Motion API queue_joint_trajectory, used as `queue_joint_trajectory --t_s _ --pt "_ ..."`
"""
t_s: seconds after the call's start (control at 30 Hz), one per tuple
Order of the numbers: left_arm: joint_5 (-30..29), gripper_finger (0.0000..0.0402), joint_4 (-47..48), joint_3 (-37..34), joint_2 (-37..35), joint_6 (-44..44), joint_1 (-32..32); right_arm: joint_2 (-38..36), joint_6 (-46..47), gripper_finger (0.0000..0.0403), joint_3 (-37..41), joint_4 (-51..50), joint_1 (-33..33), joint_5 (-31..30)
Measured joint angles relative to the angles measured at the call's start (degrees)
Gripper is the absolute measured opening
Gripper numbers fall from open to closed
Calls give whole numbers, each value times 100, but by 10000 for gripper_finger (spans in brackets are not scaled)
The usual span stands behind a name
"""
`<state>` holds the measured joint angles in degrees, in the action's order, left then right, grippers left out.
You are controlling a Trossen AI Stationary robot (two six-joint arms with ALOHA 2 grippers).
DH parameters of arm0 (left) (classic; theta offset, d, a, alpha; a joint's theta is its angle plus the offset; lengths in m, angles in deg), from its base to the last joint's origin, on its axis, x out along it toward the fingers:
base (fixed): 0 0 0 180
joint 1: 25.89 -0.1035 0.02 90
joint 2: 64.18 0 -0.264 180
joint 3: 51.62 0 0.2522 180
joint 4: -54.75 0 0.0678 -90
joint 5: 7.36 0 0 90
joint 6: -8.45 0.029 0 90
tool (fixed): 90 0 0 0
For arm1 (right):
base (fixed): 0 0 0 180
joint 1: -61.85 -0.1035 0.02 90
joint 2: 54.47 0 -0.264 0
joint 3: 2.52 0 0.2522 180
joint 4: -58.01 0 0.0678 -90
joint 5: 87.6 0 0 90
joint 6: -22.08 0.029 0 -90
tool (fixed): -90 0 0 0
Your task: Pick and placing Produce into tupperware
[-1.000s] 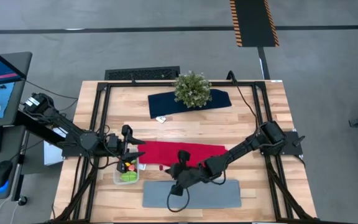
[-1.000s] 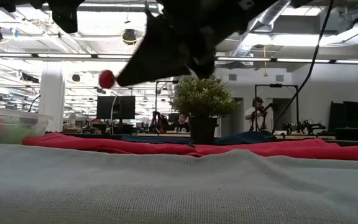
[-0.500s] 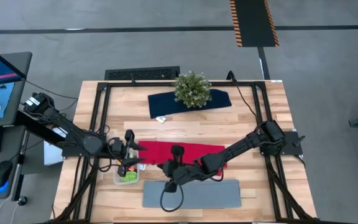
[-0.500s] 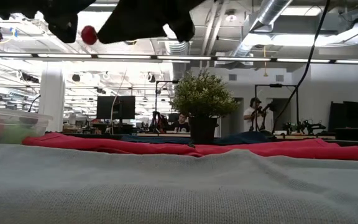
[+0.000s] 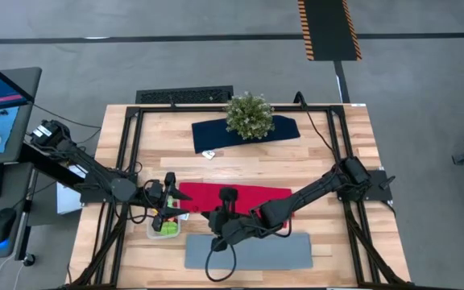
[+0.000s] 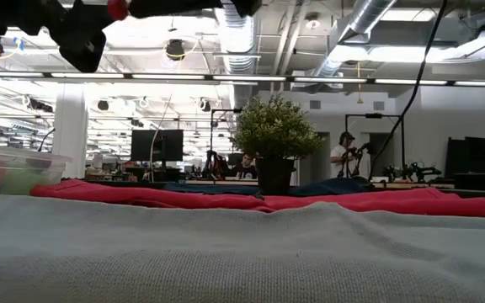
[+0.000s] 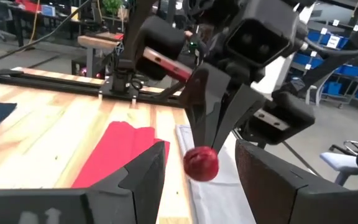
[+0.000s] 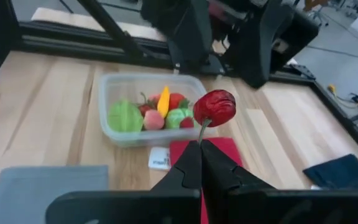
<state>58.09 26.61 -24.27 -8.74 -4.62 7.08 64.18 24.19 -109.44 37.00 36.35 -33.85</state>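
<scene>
In the right wrist view my right gripper (image 8: 199,148) is shut on a small round red fruit (image 8: 214,107). It hangs in the air just right of the clear tupperware (image 8: 148,106), which sits on the wood and holds green, red, pink and yellow-orange produce. From above, the tupperware (image 5: 165,227) lies near the table's left edge, with my right gripper (image 5: 212,219) beside it. My left gripper (image 5: 173,203) hovers open over the tupperware's far side. Its wrist view shows the red fruit (image 7: 201,163) in front of its spread fingers (image 7: 145,171). My right gripper pinches the red fruit's thin stem (image 8: 202,130) between its two fingertips. Its fingers (image 7: 213,109) slant down toward the table's left. The fruit sits at the free end of the stem just beyond the tips, lifted clear of the table.
A red cloth (image 5: 240,196) lies mid-table and a grey mat (image 5: 252,251) along the near edge. A potted plant (image 5: 249,115) stands on a navy cloth at the far side. A small white card (image 8: 159,158) lies against the tupperware.
My right gripper has carried the red fruit toward the table's left edge and upward, closing on the tupperware and my left gripper. It has stayed shut on the stem throughout.
</scene>
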Motion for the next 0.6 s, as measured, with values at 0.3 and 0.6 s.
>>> queue_joint_trajectory --t_s 0.3,0.6 --pt "30 184 -1 0 0 -28 0 0 -112 16 -88 13 56 24" --pt "136 184 -1 -2 0 -30 -2 0 -224 16 -88 139 166 47"
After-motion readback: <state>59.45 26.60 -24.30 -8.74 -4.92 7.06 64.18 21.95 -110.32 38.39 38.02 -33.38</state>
